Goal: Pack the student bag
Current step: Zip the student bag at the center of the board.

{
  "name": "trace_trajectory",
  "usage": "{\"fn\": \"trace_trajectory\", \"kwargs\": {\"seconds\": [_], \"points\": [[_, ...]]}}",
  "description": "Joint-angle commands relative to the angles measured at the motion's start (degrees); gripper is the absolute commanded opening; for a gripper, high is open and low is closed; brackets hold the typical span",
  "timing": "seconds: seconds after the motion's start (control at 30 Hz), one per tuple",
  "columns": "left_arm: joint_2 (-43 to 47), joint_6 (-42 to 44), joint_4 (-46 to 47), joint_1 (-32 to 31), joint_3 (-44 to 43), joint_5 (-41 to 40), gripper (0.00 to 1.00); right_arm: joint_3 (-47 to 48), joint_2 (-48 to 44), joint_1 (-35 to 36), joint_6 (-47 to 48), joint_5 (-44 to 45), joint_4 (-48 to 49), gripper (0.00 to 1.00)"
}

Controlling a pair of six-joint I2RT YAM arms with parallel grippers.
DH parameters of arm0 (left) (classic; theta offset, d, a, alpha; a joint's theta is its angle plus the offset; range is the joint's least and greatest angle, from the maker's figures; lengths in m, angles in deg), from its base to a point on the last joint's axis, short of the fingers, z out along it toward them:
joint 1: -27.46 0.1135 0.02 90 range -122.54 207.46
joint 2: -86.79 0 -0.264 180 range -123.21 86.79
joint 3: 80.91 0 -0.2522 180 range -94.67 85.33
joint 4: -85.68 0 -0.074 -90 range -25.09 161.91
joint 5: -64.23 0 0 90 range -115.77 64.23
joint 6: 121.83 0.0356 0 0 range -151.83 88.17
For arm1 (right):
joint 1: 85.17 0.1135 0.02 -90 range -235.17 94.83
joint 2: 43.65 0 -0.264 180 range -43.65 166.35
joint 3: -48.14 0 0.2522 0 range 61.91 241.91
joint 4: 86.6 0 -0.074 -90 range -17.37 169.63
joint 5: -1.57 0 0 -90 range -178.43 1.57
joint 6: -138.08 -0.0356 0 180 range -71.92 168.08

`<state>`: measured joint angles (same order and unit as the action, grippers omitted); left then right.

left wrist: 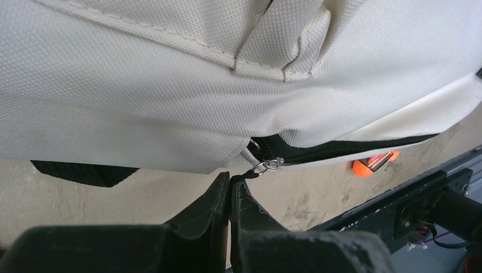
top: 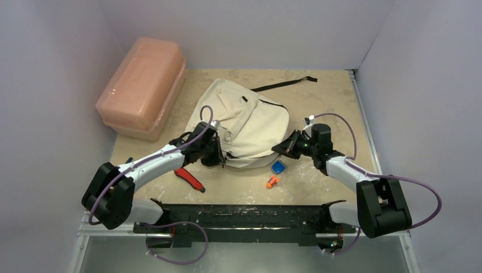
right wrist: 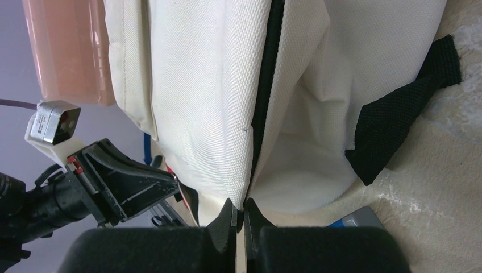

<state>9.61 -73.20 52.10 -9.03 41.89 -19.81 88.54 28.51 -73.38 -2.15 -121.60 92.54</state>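
The beige student bag (top: 244, 122) lies in the middle of the table with its black zipper (left wrist: 352, 149) along the near edge. My left gripper (top: 219, 154) is at the bag's near left corner. In the left wrist view it (left wrist: 231, 178) is shut on the black zipper pull, which hangs from a metal ring (left wrist: 267, 165). My right gripper (top: 283, 148) is at the bag's near right corner. In the right wrist view it (right wrist: 239, 203) is shut on the bag's fabric (right wrist: 216, 114) at the zipper's end.
A rigid pink box (top: 142, 85) stands at the back left. A red-handled tool (top: 190, 179), a blue item (top: 278, 166) and a small orange item (top: 273, 182) lie near the front edge. Black straps (top: 284, 84) trail behind the bag.
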Motion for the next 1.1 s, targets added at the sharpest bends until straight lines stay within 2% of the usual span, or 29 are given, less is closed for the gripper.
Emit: {"fn": "trace_trajectory", "kwargs": {"seconds": [0.0,0.13,0.37,0.4,0.53,0.63,0.8,0.87,0.93,1.07], "points": [[-0.61,3.18,-9.86,3.16,-1.56,-5.78,0.00,1.22,-0.52,-2.71,2.60,4.60,1.30,0.00],[-0.01,3.66,-10.44,3.12,-2.10,-5.54,0.00,1.63,-0.19,-2.67,3.78,4.91,0.92,0.00],[-0.15,4.25,-7.81,3.10,-1.73,6.49,0.00,3.33,-0.77,-2.56,10.51,4.94,-3.56,0.00],[-0.35,4.71,-7.50,3.17,-1.78,8.40,0.05,3.60,-1.04,-2.60,12.03,5.67,-4.87,0.00],[2.49,5.19,-5.43,3.14,-1.40,12.04,0.45,5.48,-2.63,-2.57,18.72,9.74,-11.14,0.00],[6.76,6.05,-4.53,3.15,-2.98,12.25,0.59,8.22,-4.37,-2.56,23.13,14.58,-17.09,0.18],[9.46,8.11,-5.51,3.31,-10.85,8.47,0.69,15.65,-6.13,-2.19,27.91,20.53,-24.34,0.43],[8.81,8.42,-6.18,3.83,-13.91,7.37,0.70,19.50,-6.36,-1.46,30.06,23.08,-26.51,0.49],[8.35,8.12,-5.82,4.39,-15.64,6.74,0.76,23.22,-6.04,-0.11,31.97,24.65,-26.05,0.55],[8.19,5.98,-3.93,6.09,-15.29,7.29,0.86,31.93,-0.18,2.53,35.43,21.62,-20.59,0.63]]}}
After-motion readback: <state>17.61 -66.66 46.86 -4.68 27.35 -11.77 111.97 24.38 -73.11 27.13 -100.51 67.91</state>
